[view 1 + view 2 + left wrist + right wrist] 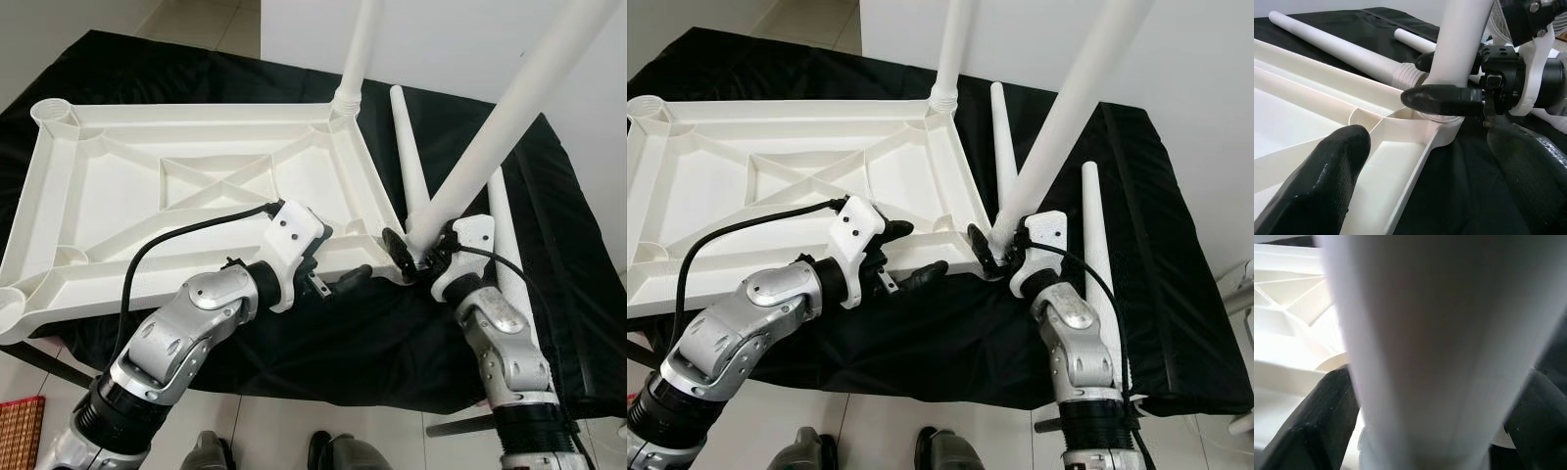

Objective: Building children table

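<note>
A: Nearest you, the right gripper (416, 257): its fingers clamp the base of a white table leg (500, 122), right at the tabletop's near right corner socket.

B: And the left gripper (338, 279)?

A: Fingers spread wide, straddling the near rim of the upturned tabletop (186, 191), which lies on the black-draped worktop (549, 284). Press down there to steady it.

B: The leg looks tilted.

A: Bring it upright before twisting, I'd say, or the thread may cross. One leg (355, 54) stands at the far corner; two spare legs (409, 157) lie beside the right edge.

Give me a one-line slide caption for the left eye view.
Right gripper clamps a white plastic table leg at the upturned white tabletop's near corner socket; left gripper steadies its edge.
</note>
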